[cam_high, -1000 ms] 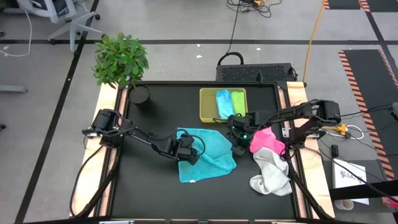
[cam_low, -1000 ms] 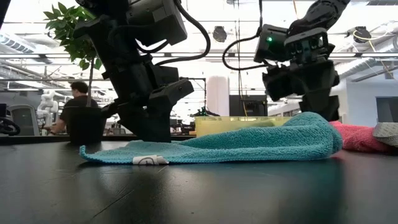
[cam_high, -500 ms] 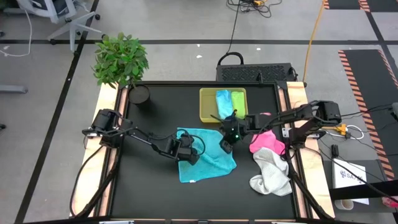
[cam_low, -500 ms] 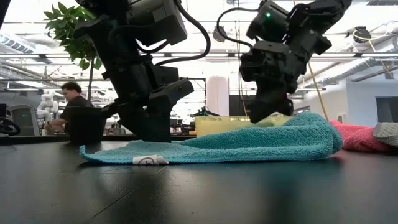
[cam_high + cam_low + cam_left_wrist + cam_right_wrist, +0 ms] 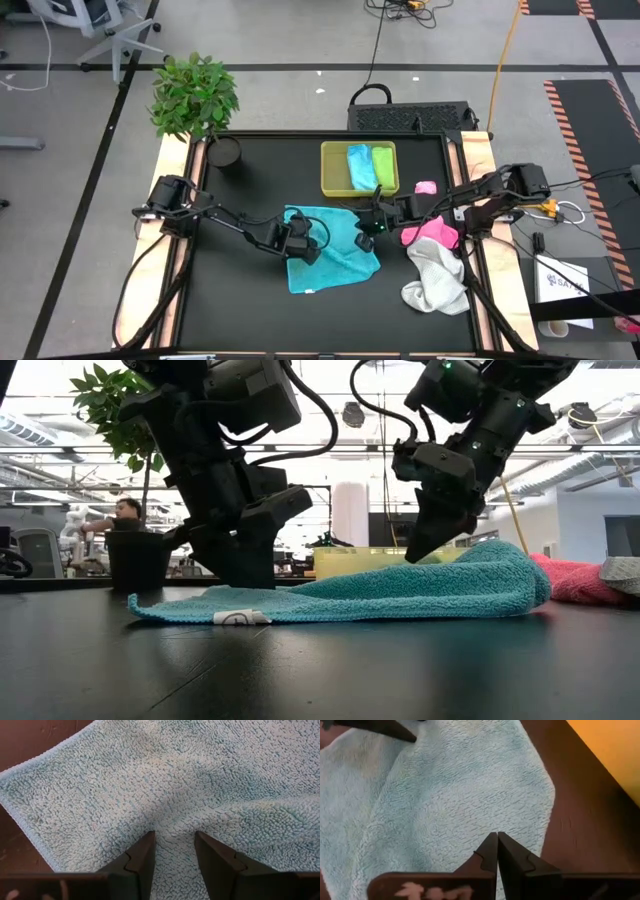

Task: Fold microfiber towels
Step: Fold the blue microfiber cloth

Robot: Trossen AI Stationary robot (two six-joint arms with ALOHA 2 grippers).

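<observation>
The right gripper point(image 5: 364, 238), fingers closed with nothing visibly between them, sits at the teal towel point(image 5: 332, 250)'s right edge, opposite the part-open left gripper point(image 5: 312, 243).

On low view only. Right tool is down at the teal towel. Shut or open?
Observer: Shut. In the right wrist view the right tool has its tips pressed together just over the teal towel, near its edge. I cannot tell whether any cloth is pinched.
Operator: And the left tool?
Observer: The left wrist view shows the left tool open, its fingers apart and pressed down on the same towel, with a ridge of cloth between them.
</observation>
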